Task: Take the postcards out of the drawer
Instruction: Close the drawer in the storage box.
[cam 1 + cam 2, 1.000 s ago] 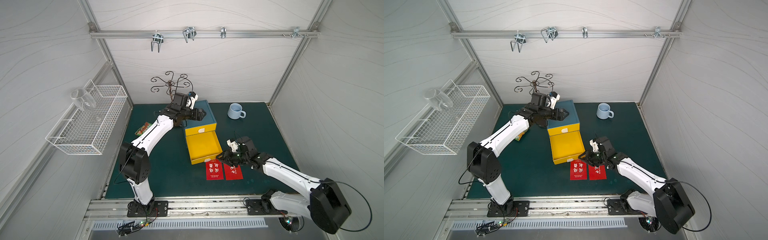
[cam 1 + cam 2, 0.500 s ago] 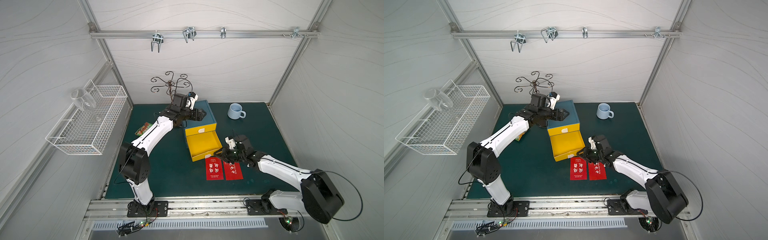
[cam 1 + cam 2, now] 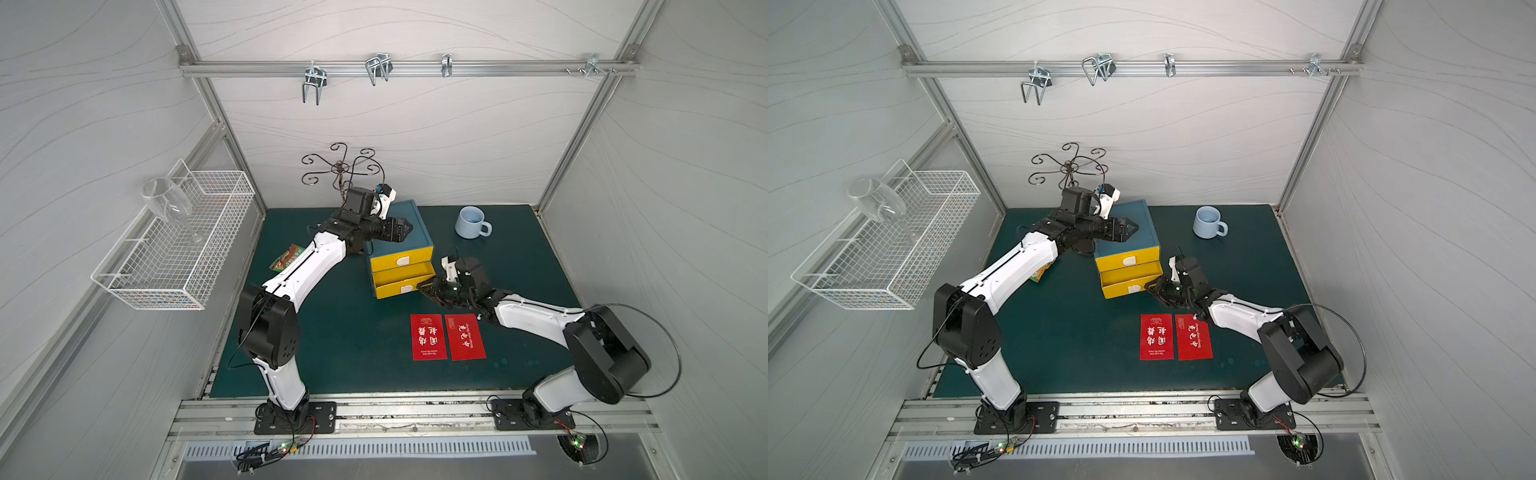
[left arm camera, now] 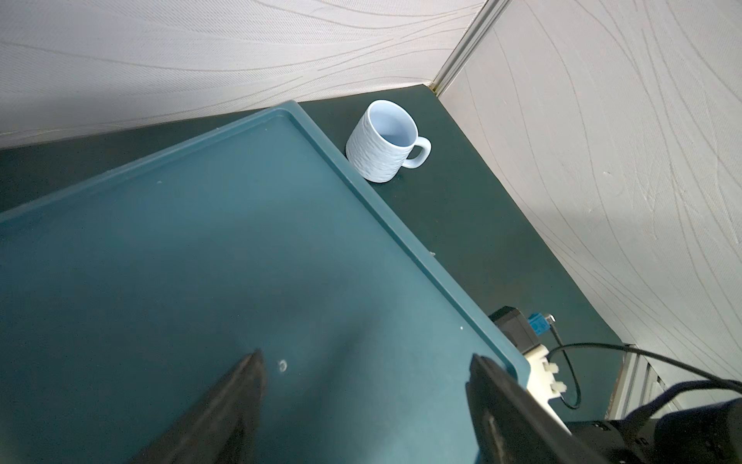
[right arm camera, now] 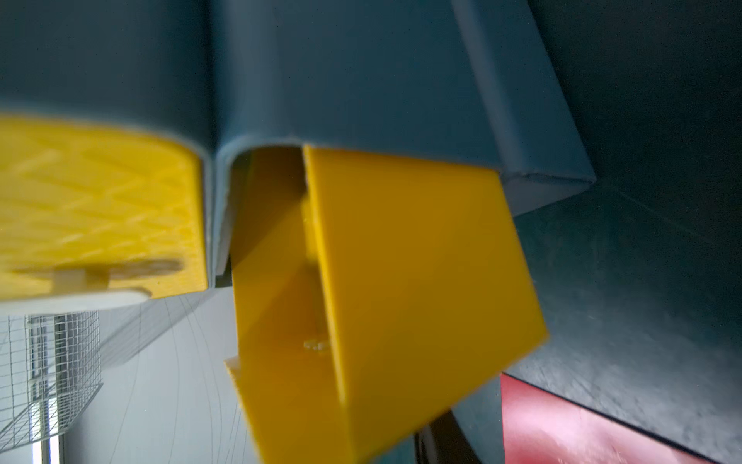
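Flat on the green worktop, near middle: left postcard and right postcard, both red with white characters, side by side with long edges almost touching (same pair in both top views). Just beyond them, toward the far side: teal cabinet with two yellow fronts. Upper drawer flush, lower drawer standing out a little. Inside of the lower drawer mostly hidden from above, and only bare yellow wall in the right wrist view.

Right fingers low at the right corner of the lower drawer's front, touching it or just off it. Cannot tell whether spread or closed: dark and bunched from above, and only one finger caught by the wrist camera. Left fingers spread wide above the cabinet's top, holding nothing.

Right of the cabinet, far side: pale blue mug, upright, well apart from both cards. Left of the cabinet, partly hidden under the left arm: snack packet
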Action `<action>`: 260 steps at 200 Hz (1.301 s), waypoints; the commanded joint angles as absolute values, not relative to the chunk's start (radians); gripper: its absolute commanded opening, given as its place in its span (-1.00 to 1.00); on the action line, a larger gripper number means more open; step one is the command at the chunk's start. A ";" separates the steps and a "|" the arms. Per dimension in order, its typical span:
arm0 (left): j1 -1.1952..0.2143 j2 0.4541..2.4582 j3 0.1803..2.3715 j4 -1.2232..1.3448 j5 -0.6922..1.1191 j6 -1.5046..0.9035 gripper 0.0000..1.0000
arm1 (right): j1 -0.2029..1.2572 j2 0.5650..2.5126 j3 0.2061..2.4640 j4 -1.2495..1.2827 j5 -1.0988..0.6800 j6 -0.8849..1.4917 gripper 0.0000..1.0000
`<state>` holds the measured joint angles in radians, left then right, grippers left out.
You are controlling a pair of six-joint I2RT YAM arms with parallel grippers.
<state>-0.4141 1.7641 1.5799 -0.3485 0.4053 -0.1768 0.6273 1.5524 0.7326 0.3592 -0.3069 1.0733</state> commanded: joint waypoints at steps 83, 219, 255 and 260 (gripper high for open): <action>-0.417 1.815 1.539 -0.476 0.419 -0.170 0.70 | 0.624 1.757 0.812 0.698 -0.201 1.224 -0.52; -0.411 1.827 1.542 -0.472 0.419 -0.169 0.73 | 0.644 1.727 0.659 0.764 -0.269 1.305 -0.13; -0.410 1.824 1.540 -0.477 0.422 -0.169 0.73 | 0.667 1.813 0.653 0.850 -0.277 1.341 -0.13; -0.410 1.824 1.540 -0.480 0.423 -0.168 0.73 | 0.669 1.825 0.656 0.866 -0.278 1.346 -0.13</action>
